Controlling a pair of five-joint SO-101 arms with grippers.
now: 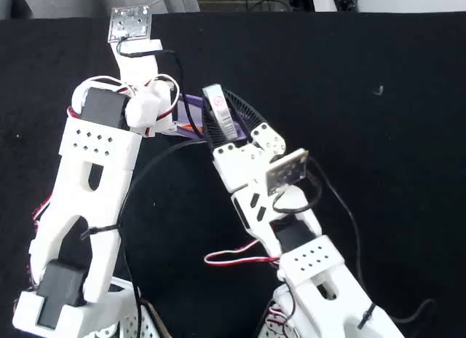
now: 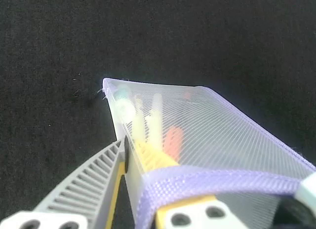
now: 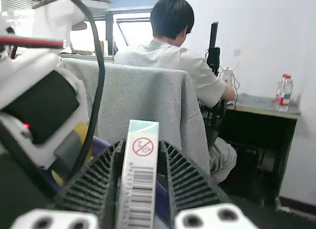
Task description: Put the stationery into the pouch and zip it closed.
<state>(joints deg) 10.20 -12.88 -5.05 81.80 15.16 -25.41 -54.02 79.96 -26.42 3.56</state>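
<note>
Closest to the lens in the left wrist view, the left gripper point(image 2: 140, 192) is clamping one purple-trimmed end of the pouch point(image 2: 207, 135), its fingers pressing together on the fabric edge. The pouch is jutting out from the jaws over the black table point(image 2: 59, 51); whether its far corner is touching the cloth I cannot tell. Through the mesh, several pieces of stationery point(image 2: 157, 121) are showing as green, yellow and orange blurs, so the filling is looking partly done.

Moving rightward in the high view, the right gripper point(image 1: 224, 123) is pinching a flat white barcoded packet point(image 1: 220, 111) between its black ribbed fingers, just beside the pouch.

The pouch is probably going to handle as light, soft and floppy, sagging wherever it is not supported, so the stiffer trimmed edge is looking like the best hold. The packet is seeming light, rigid and smooth, apt to slide, and its flat faces are suiting the pinch.

The two grippers are covering much of the pouch from above. The zip pull and the state of the mouth are not making themselves out.
</note>
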